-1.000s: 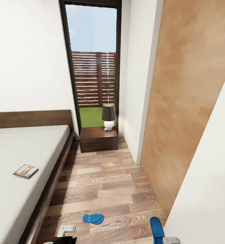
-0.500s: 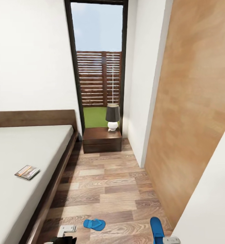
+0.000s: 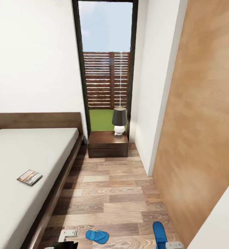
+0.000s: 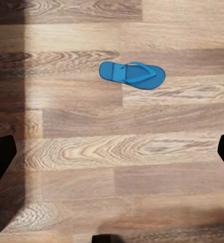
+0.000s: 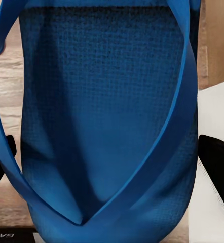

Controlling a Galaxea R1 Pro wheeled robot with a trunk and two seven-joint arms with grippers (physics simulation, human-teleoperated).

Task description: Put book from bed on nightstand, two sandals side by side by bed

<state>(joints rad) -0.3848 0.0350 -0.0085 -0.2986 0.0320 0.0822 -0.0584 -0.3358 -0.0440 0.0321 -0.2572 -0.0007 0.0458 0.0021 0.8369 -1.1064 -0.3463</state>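
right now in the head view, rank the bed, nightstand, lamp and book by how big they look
1. bed, by far the largest
2. nightstand
3. lamp
4. book

The lamp and book look close in size. The lamp stands farther from the camera, so that order is unsure.

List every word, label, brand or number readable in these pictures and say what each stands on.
"GAL": partial pale lettering, cut off by the picture's edge, on a dark strip in the right wrist view.
Book on the bed: cover lettering too small and blurred to read.
Nothing readable on the sandals, nightstand or lamp.
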